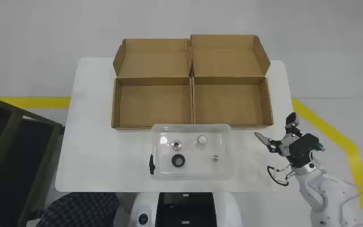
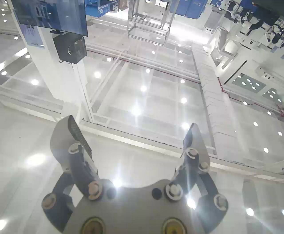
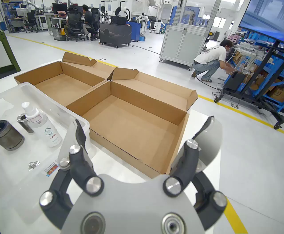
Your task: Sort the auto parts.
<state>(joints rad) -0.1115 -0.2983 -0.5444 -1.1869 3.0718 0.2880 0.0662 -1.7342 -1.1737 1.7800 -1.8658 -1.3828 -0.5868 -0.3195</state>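
**Inspector A:** Where do the parts stand?

**Inspector B:** All four are in the clear plastic bin [image 1: 191, 126] at the near middle of the surface: a black cylindrical bearing [image 1: 178, 161], a grey metal sleeve [image 1: 177, 144], a small white plastic bottle [image 1: 201, 139] and a small shiny metal fitting [image 1: 215, 157]. Just beyond the bin, the left brown cardboard box [image 1: 152, 105] and the right brown cardboard box [image 1: 228, 104] sit side by side, lids open, with no part inside either.

**A:** Which step is in hand?

**B:** In my judgement, the very start, with no first pick made yet. The right gripper [image 1: 262, 151] hangs over the right edge of the surface, right of the bin, jaws apart and holding nothing. The left gripper [image 2: 132, 120] points up at the ceiling [image 2: 155, 88], jaws likewise apart and empty.

**A:** What does the next move call for?

**B:** Probably the right arm travels left over the bin wall and down onto a part. The fitting lies nearest, but it is small and low, so it would need a square, narrow grip. I cannot tell which box takes which part.

**A:** And the surroundings?

**B:** The white surface [image 1: 102, 147] carries the bin and the boxes. Around it is grey floor [image 1: 45, 45] marked with a yellow line [image 1: 34, 102]. Beyond is an open workshop hall with office chairs [image 3: 74, 16].
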